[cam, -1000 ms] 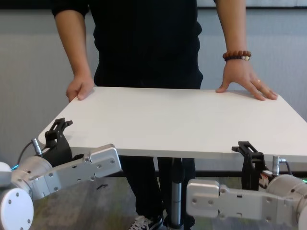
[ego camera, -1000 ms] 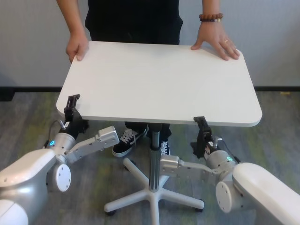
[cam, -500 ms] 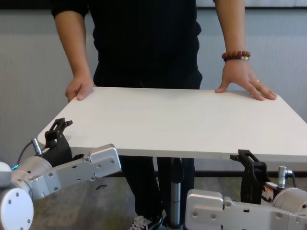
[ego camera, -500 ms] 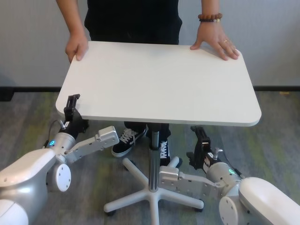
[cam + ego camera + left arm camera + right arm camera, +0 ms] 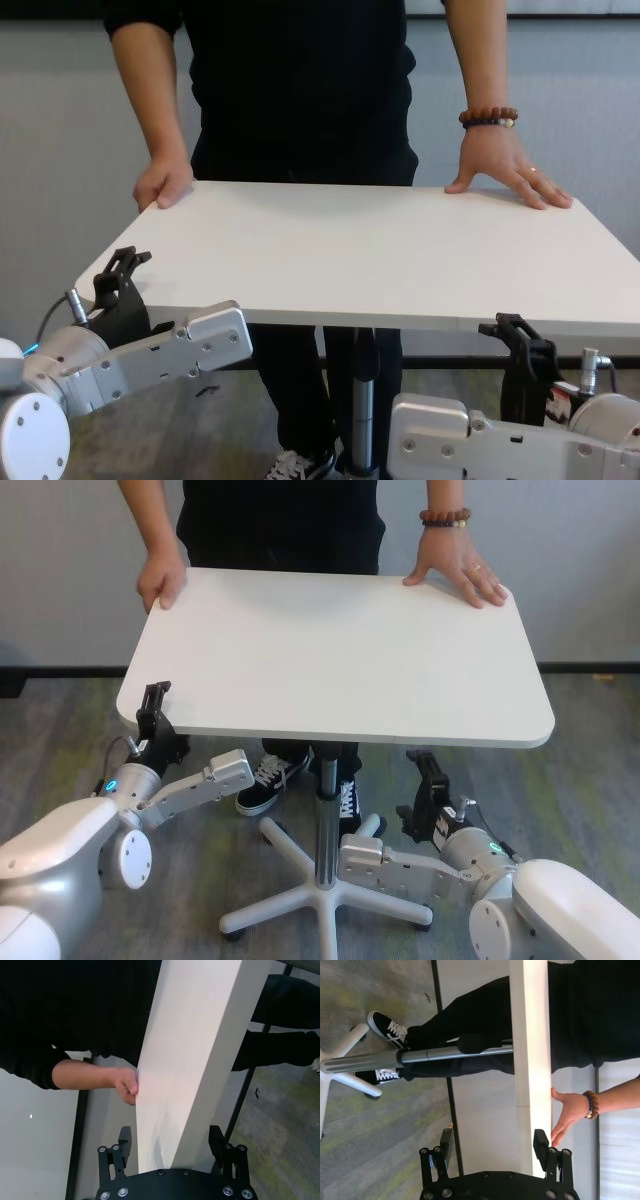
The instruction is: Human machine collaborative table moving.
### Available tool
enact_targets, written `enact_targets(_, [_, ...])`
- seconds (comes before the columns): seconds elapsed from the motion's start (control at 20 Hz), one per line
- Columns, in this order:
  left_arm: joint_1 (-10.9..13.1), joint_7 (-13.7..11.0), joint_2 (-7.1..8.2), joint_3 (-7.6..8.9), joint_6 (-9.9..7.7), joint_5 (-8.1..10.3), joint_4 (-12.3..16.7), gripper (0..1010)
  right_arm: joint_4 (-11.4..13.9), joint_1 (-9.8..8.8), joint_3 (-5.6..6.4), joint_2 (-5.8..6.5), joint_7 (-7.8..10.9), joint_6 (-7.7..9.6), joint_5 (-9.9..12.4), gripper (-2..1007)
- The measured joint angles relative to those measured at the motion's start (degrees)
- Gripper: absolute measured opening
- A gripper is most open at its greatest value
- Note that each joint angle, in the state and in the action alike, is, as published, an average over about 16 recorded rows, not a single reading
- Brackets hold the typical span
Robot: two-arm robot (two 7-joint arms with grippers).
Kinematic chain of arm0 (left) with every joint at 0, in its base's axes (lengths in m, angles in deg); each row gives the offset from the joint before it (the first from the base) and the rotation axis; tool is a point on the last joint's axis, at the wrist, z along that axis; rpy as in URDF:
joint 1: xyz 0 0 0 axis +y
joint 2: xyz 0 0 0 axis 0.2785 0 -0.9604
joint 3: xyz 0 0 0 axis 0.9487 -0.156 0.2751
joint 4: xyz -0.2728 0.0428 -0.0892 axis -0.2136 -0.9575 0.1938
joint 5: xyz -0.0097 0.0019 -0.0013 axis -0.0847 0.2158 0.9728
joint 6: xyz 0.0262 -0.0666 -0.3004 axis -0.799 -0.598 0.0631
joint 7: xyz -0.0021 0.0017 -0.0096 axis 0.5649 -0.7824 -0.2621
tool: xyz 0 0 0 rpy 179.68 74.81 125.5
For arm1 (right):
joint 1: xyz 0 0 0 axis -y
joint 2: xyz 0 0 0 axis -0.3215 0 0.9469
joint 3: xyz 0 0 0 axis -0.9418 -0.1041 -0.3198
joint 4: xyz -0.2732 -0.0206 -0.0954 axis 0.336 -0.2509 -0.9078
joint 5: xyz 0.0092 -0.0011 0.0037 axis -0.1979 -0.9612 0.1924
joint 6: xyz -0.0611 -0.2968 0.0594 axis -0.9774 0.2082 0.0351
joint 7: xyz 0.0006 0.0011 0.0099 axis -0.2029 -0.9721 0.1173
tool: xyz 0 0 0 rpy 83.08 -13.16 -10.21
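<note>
The white table (image 5: pixel 340 650) stands on its silver pole (image 5: pixel 325 820). The human (image 5: pixel 280 520) in black stands at its far side, with a hand (image 5: pixel 162 580) on one far corner and the braceleted hand (image 5: pixel 455 570) flat on the other. My left gripper (image 5: pixel 153 702) is open at the near left corner. In the left wrist view its fingers (image 5: pixel 125 1140) straddle the table edge (image 5: pixel 190 1050). My right gripper (image 5: pixel 422 765) is open, just below and behind the near edge. In the right wrist view (image 5: pixel 493 1141) the tabletop (image 5: pixel 530 1035) lines up with one finger.
The table's white star base (image 5: pixel 320 895) with castors sits on grey-green carpet between my arms. The human's black sneakers (image 5: pixel 265 780) stand by the base. A grey wall runs close behind the human.
My right gripper has dropped and drawn back from the table's near edge. The tabletop and the human's hands have shifted slightly to the left. My left gripper has not moved.
</note>
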Motion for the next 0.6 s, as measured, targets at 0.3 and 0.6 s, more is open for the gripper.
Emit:
enact_targets(0.3, [0.0, 0.0, 0.0, 0.0, 0.0, 0.0, 0.0, 1000, -1.4, 0.4, 0.32, -0.47, -0.05, -0.13, 0.3, 1001])
enact_targets(0.6, [0.0, 0.0, -0.02, -0.01, 0.0, -0.01, -0.1, 1000, -2.4, 0.72, 0.47, -0.8, -0.06, 0.0, 0.4, 1001])
